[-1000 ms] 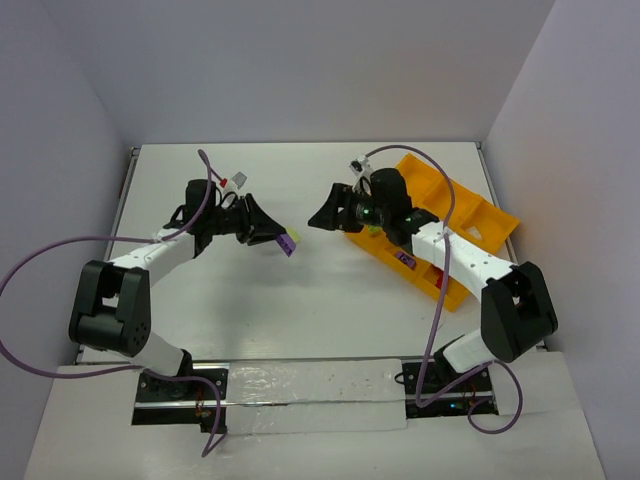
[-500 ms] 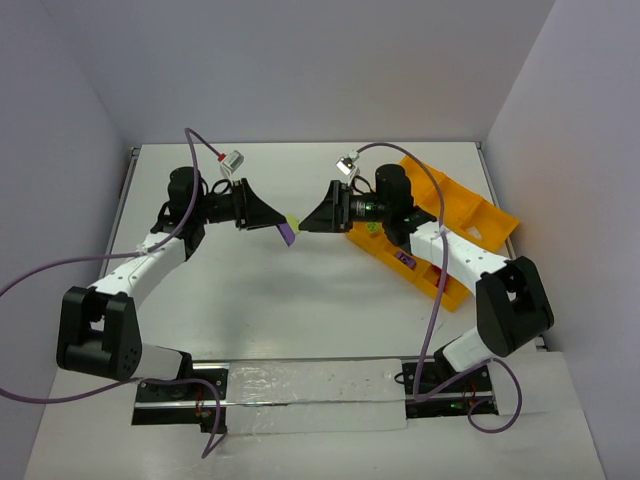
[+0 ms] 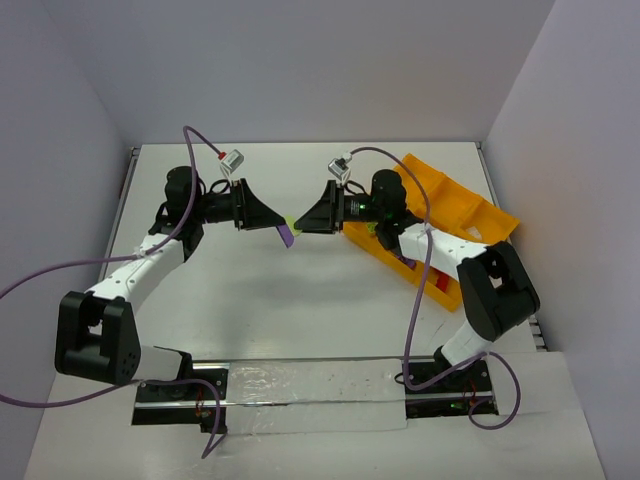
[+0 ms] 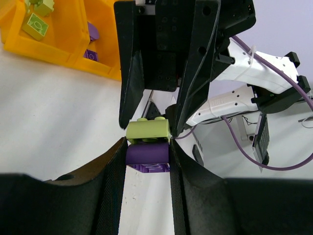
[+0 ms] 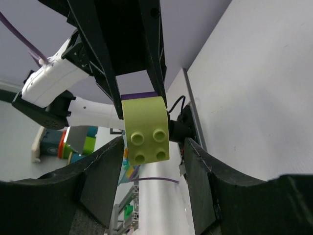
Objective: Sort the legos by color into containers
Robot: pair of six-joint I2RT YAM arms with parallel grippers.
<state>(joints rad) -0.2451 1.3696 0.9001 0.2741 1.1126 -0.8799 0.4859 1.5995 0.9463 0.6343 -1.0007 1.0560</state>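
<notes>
My left gripper (image 3: 280, 228) is shut on a purple brick (image 4: 147, 152) and holds it above the table's middle. A pale yellow-green brick (image 4: 148, 130) is stuck on that purple brick, pointing at the right arm. My right gripper (image 3: 305, 222) faces the left one, tip to tip. It is open, with its fingers on either side of the yellow-green brick (image 5: 145, 128); a small gap shows on one side. The purple brick shows as a sliver (image 5: 139, 95) behind it. The orange-yellow tray (image 3: 470, 205) lies at the right.
The tray's compartments hold yellow-green bricks (image 4: 35, 24) and purple bricks (image 4: 92, 32); a red one (image 3: 443, 280) shows in its near end. Purple cables loop from both arms. Grey walls close in the white table (image 3: 250, 300) on three sides.
</notes>
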